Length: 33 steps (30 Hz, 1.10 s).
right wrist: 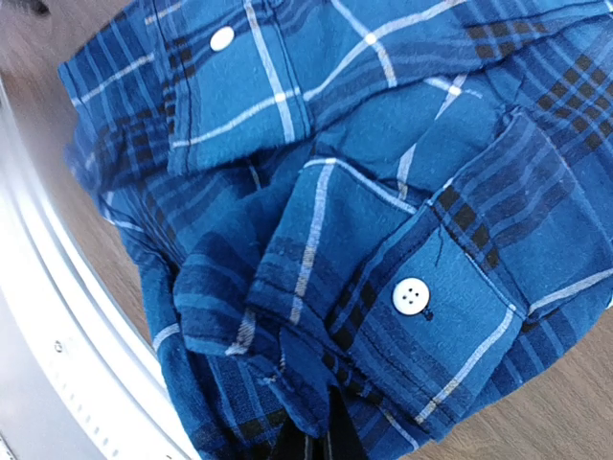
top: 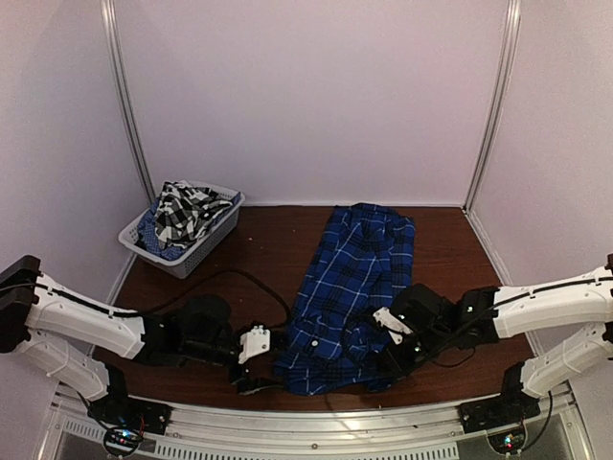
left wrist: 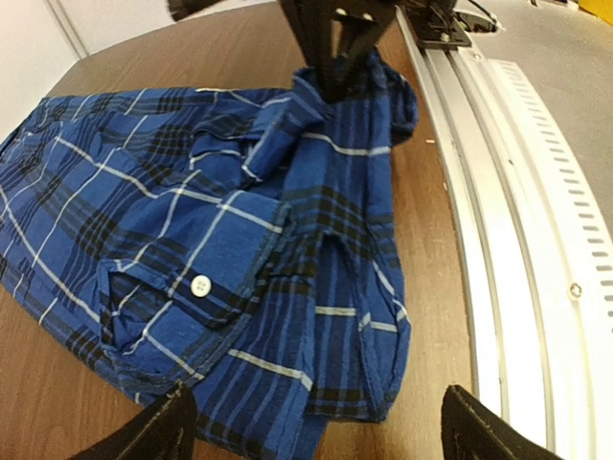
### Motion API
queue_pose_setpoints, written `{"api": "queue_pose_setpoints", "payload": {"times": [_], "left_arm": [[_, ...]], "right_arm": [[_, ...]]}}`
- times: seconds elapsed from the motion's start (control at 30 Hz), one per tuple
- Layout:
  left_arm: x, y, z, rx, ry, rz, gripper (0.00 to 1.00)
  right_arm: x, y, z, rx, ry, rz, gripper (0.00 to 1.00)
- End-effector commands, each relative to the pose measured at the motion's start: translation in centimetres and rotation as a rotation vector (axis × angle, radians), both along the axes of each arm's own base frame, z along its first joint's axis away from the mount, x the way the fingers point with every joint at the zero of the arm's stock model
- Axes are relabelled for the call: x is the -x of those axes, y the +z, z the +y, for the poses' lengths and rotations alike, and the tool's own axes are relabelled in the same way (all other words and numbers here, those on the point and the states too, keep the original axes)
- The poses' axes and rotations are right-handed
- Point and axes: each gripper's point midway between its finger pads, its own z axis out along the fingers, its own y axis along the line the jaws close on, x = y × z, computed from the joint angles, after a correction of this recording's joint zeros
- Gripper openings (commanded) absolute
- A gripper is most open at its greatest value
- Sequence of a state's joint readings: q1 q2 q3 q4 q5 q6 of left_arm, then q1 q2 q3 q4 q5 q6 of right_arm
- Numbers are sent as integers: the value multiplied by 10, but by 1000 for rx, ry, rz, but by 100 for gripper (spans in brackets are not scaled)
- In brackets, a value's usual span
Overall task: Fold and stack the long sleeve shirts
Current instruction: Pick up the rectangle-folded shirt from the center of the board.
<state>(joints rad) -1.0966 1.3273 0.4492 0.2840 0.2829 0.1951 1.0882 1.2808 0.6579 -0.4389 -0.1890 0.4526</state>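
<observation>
The blue shirt (top: 354, 278) lies on the brown table (top: 268, 249), right between the two grippers. The right gripper (left wrist: 330, 77) has its fingers squeezed together on a bunched fold of the blue shirt, and the cloth puckers up into a little peak where they bite. It probably holds this spot so it can lift that side and fold it over. A cuff (right wrist: 450, 307) with a white button (right wrist: 411, 296) sits just ahead of those fingers, lying on top of the shirt's body. The left gripper (left wrist: 321, 436) has its fingers (left wrist: 158, 431) wide apart and holds nothing. The shirt's near edge lies just in front of them, between the tips, so it looks ready to grab its own side. Far beyond the left fingers, the black-and-white shirt (top: 182, 216) sits crumpled in the white basket (top: 206, 251), likely waiting its turn. Nothing is stacked yet, so most of the job seems left to do.
</observation>
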Motion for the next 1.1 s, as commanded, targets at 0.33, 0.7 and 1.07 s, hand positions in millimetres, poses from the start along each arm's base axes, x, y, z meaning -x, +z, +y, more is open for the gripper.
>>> {"api": "queue_pose_setpoints", "payload": {"times": [0.33,0.7,1.07], "left_arm": [[-20,-38,-30,-157,-68,-240,84],[-4,-73,-25,-259,-135,-130,57],[8,-68,-29,-240,-133,-5,0]], "right_arm": [[6,-1,-3,-54,-7,83,0],[7,-4,-2,-61,-2,94,0],[6,-6,-3,-67,-12,84,2]]}}
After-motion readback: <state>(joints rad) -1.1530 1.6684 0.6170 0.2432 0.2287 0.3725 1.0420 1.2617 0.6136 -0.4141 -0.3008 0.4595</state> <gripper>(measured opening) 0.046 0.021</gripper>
